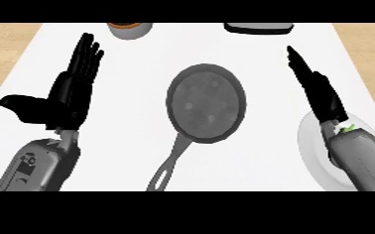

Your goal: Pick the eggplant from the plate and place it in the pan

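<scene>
A dark grey pan (207, 103) lies in the middle of the white counter, its handle pointing toward the lower left. A white plate (311, 151) sits at the right edge, largely covered by my right forearm. Only a small green tip (350, 127) shows beside the wrist; the eggplant's body is hidden. My right hand (322, 91) stands edge-on just beyond the plate's far rim, fingers straight and pointing up-left, holding nothing. My left hand (70, 99) rests open at the left, fingers up, well clear of the pan.
A round brown-rimmed grey container (130, 29) stands at the counter's far edge, left of centre. A dark flat object (258, 28) lies at the far edge on the right. Wooden surface (18, 44) borders the white counter on both sides.
</scene>
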